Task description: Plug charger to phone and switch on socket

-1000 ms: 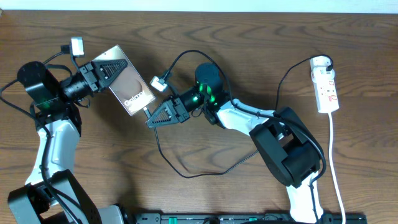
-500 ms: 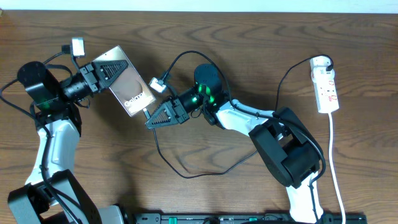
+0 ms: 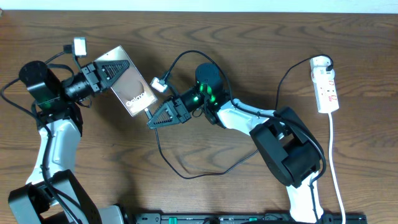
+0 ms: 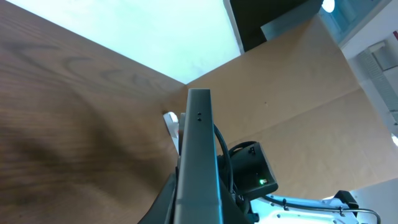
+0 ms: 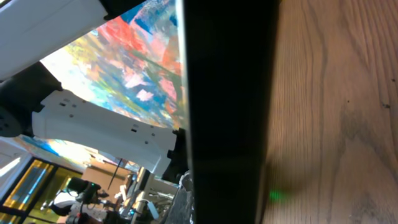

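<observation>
Now left gripper clamps the phone; right gripper pinches the charger

White arms, black joints, seemingly lit

Even overhead light, soft shadows; pale glare on the phone (left-wrist background overexposed).

Phone, clamped in left end effector, edges slightly right toward charger tip pinched in right end effector; left arm rear joint shifts right.
</observation>
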